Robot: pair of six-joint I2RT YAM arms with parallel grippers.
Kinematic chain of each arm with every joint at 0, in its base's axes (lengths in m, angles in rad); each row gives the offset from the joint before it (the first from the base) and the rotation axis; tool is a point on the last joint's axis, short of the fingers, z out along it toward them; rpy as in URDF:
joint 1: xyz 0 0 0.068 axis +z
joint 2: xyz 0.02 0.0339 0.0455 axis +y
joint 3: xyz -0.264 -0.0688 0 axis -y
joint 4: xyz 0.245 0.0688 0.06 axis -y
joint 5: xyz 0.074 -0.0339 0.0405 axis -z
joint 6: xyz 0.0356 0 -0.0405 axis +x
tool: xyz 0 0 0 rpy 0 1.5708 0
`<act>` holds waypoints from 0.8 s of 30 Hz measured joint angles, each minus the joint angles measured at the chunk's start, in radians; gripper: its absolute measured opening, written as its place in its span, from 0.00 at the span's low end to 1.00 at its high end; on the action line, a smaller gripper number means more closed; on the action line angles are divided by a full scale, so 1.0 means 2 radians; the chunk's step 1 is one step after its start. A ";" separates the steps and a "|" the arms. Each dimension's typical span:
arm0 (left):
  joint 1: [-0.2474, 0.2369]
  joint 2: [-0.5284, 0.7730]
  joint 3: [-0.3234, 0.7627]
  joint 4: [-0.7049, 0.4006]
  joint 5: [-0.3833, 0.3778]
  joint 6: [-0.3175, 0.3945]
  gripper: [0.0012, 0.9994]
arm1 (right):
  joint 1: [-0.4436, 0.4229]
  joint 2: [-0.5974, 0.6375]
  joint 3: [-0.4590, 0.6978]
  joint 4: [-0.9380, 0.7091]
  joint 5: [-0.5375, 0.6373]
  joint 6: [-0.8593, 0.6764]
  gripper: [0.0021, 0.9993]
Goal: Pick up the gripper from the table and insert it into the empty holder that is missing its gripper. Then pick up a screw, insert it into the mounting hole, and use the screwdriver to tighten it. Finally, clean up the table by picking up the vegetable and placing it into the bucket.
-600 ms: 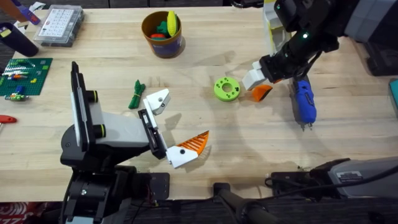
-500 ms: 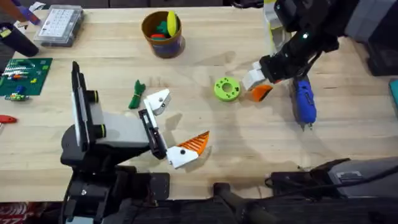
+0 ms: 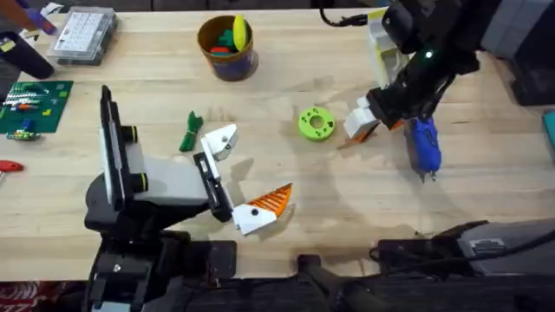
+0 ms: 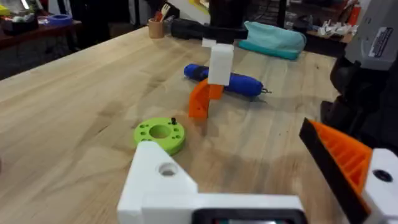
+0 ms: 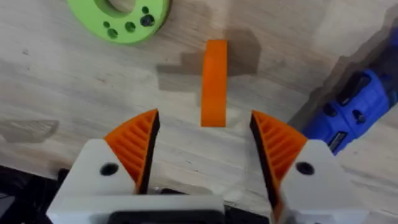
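Note:
The gripper, a small orange wedge (image 5: 214, 81), rests on the table between the green disc and the screwdriver, and shows as the orange wedge (image 4: 199, 104) in the left wrist view. My right gripper (image 5: 204, 134) hovers open just above it, fingers on either side and not touching; from overhead the right gripper (image 3: 364, 123) covers the wedge. My left gripper (image 3: 247, 173) rests open, one side the bare white holder (image 4: 165, 180), the other a ribbed orange finger (image 4: 339, 155). The blue screwdriver (image 3: 423, 143) lies right of the wedge. The green vegetable (image 3: 191, 130) lies beside the holder (image 3: 221, 139). The bucket (image 3: 227, 48) stands at the back.
A bright green disc (image 3: 316, 123) with a small dark screw in it (image 4: 173, 121) sits left of the wedge. Toy foods fill the bucket. A clear parts box (image 3: 82, 35) and a green baseplate (image 3: 35, 104) occupy the far left. A yellow-white object (image 3: 379, 39) stands behind the right arm.
My right gripper has shifted slightly right and turned steeper over the orange wedge. The left arm and the other things have not moved.

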State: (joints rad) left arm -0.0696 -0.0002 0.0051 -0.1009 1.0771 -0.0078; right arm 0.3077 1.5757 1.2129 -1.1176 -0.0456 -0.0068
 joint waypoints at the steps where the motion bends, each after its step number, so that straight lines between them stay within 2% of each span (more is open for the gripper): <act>1: 0.000 0.000 0.000 0.000 0.000 0.000 0.99 | 0.000 0.000 0.000 0.000 0.000 0.000 0.87; 11: 0.000 0.000 0.000 0.000 0.000 0.000 0.99 | 0.000 -0.009 -0.021 0.048 0.000 0.015 0.87; 24: 0.000 0.000 0.000 0.000 0.000 0.000 0.99 | 0.000 -0.009 -0.023 0.032 0.002 0.011 0.87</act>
State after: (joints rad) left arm -0.0696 0.0002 0.0051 -0.1009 1.0771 -0.0078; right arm 0.3077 1.5570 1.1675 -1.0536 -0.0418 0.0160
